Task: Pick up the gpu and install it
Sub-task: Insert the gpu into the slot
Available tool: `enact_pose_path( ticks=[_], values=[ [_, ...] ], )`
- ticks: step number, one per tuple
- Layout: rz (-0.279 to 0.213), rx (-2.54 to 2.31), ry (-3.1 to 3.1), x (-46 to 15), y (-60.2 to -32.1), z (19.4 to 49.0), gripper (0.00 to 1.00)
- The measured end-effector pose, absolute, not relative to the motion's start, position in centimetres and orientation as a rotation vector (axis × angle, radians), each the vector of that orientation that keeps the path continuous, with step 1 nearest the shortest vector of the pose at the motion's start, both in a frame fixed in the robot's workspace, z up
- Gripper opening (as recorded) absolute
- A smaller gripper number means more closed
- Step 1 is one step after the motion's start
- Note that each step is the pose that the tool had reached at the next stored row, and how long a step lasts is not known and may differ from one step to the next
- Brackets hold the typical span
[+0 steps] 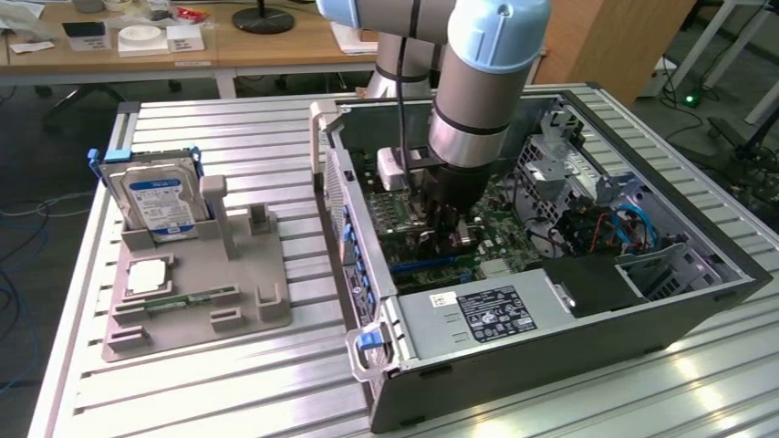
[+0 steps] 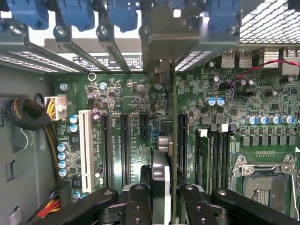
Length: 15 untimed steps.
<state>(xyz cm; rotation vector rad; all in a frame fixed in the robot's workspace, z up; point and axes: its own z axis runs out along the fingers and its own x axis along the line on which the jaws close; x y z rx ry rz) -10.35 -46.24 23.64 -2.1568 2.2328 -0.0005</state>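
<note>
The gpu (image 2: pixel 171 136) shows edge-on in the wrist view as a thin upright card. Its silvery bracket (image 2: pixel 161 40) reaches up to the case's rear slot openings. My gripper (image 2: pixel 167 206) is shut on the card's near end, one black finger (image 2: pixel 139 206) on each side. The card stands over the dark expansion slots of the green motherboard (image 2: pixel 126 93); whether it is seated in a slot I cannot tell. In the exterior view my gripper (image 1: pixel 444 228) reaches down into the open computer case (image 1: pixel 681 228), low over the motherboard.
Left of the case in the exterior view, a grey holder (image 1: pixel 244 315) carries a silver hard drive (image 1: pixel 159 196), a square chip (image 1: pixel 146 276) and a green memory stick (image 1: pixel 189 298). The power supply (image 1: pixel 487 315) fills the case's near side. Blue latches (image 2: pixel 77 14), a white slot (image 2: pixel 86 150) and a processor socket (image 2: pixel 265 183) surround the card.
</note>
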Motion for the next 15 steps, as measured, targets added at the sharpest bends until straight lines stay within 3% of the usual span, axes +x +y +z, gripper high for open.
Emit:
enact_pose_path(
  ticks=[15],
  values=[
    [-0.013, -2.161, 2.24, -10.35, -46.12, 23.5, 0.28]
  ],
)
